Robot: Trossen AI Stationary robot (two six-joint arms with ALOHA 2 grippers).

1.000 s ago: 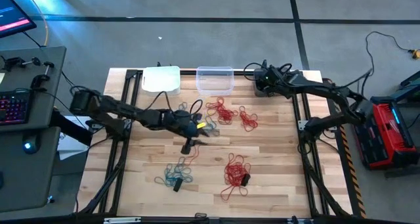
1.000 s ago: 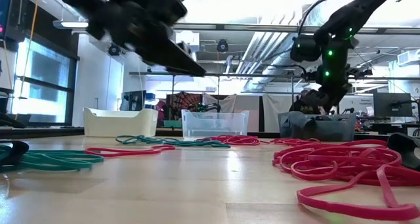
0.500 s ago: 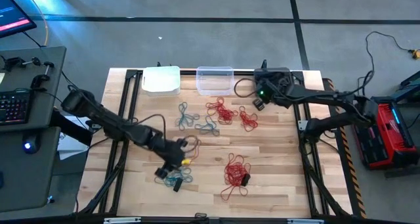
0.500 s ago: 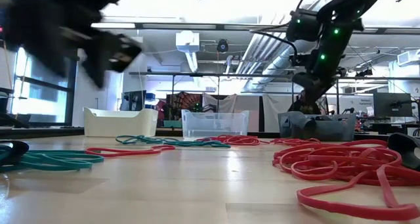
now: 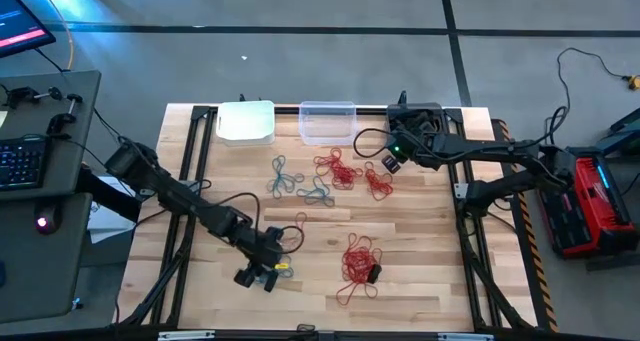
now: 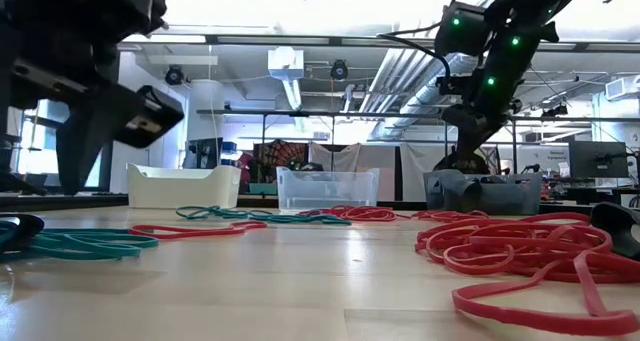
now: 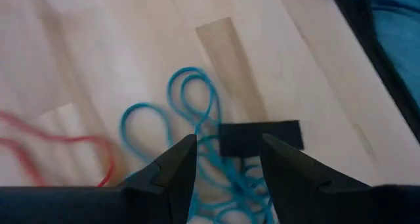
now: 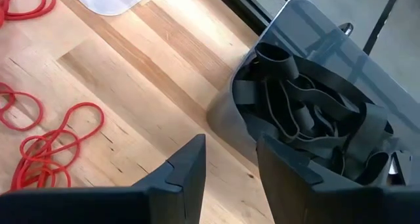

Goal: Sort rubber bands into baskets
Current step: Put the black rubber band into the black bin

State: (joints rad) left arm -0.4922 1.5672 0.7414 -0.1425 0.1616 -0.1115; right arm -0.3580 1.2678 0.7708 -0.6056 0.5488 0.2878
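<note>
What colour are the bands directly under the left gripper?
Teal-blue rubber bands, clearest in the left wrist view.

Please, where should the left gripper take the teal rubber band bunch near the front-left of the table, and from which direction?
Probably from straight above. The teal bunch lies flat on the table, so a side approach finds nothing to pinch. The left gripper is open right over it; best to close on the tangled middle where strands cross, beside the small black piece, not on one loose outer loop.

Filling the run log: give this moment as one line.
left gripper: open over teal bands | right gripper: open, empty, beside grey basket of black bands
</note>
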